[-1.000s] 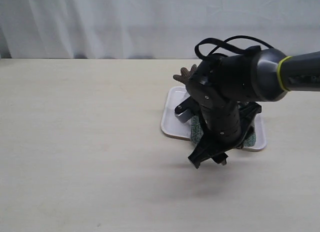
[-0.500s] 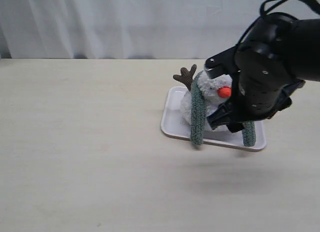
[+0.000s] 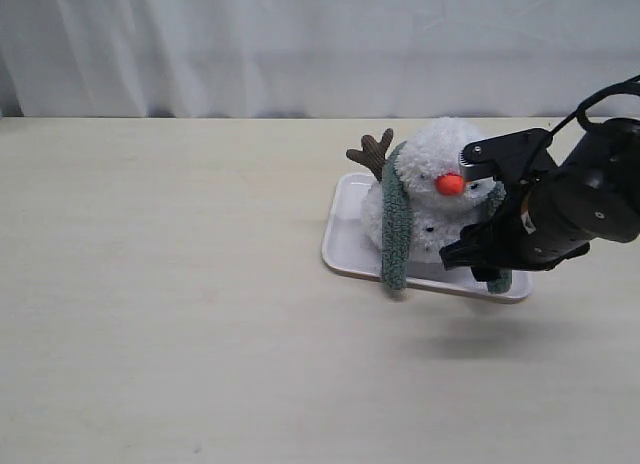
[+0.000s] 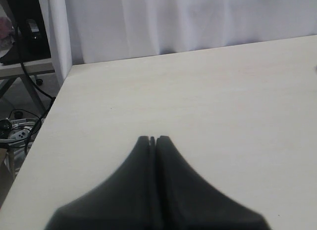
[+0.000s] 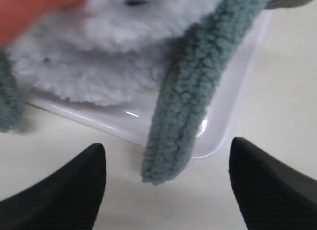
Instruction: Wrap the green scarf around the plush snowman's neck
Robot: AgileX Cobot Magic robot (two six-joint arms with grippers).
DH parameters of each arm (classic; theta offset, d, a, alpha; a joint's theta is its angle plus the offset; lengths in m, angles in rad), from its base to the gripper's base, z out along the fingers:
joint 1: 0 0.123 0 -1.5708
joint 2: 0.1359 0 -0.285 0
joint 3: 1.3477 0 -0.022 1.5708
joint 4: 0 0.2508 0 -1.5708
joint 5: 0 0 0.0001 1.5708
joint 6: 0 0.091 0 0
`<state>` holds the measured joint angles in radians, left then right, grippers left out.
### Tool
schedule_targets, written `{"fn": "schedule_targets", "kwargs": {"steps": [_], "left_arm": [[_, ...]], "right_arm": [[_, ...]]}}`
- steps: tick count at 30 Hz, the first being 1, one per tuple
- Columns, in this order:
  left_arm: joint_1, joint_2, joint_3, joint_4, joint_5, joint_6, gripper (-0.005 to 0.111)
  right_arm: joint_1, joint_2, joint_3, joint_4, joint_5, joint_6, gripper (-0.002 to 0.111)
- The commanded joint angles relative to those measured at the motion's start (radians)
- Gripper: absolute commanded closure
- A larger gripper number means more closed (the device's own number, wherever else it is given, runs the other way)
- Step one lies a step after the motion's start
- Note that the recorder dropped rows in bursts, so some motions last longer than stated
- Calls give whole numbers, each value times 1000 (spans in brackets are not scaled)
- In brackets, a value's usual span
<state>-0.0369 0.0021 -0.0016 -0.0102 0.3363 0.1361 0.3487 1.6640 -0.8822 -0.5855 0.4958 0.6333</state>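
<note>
green scarf (image 5: 198, 81) end, just off right gripper (image 5: 167, 145)

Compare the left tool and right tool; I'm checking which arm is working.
The left tool is shut, tips together; the right tool is open. The left tool faces bare table; the right tool faces an end of the green scarf hanging over the rim of the tray. Both are black and grip nothing.

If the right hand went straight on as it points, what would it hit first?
Most likely the hanging end of the green scarf, between the open fingers of the right hand; the tray rim lies just behind. Depth is uncertain.
</note>
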Motion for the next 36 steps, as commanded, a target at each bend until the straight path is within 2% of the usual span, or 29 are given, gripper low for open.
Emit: {"fn": "schedule_targets", "kwargs": {"steps": [1, 4, 6, 8, 10, 13, 17, 24, 26, 36], "left_arm": [[-10, -2, 2, 0, -13, -2, 107], [-10, -2, 2, 0, -13, -2, 107], [-10, -2, 2, 0, -13, -2, 107], [-10, -2, 2, 0, -13, -2, 107], [-10, -2, 2, 0, -13, -2, 107], [-10, -2, 2, 0, -13, -2, 107], [-10, -2, 2, 0, -13, -2, 107], [-10, -2, 2, 0, -13, -2, 107], [-10, -2, 2, 0, -13, -2, 107], [-10, -2, 2, 0, -13, -2, 107]], "right_arm": [[-34, 47, 5, -31, -38, 24, 44], [-32, 77, 5, -31, -88, 11, 48], [-32, 93, 5, -31, -107, 11, 60], [-32, 96, 11, -31, -104, 9, 86], [-32, 96, 11, -29, -89, 7, 104], [-32, 80, 11, 22, -68, -19, 104], [-32, 34, 11, 221, -69, -187, 104], [-32, 29, 11, 751, -47, -633, 104], [-32, 30, 11, 810, -47, -691, 104], [-32, 120, 11, 813, -70, -701, 104]]}}
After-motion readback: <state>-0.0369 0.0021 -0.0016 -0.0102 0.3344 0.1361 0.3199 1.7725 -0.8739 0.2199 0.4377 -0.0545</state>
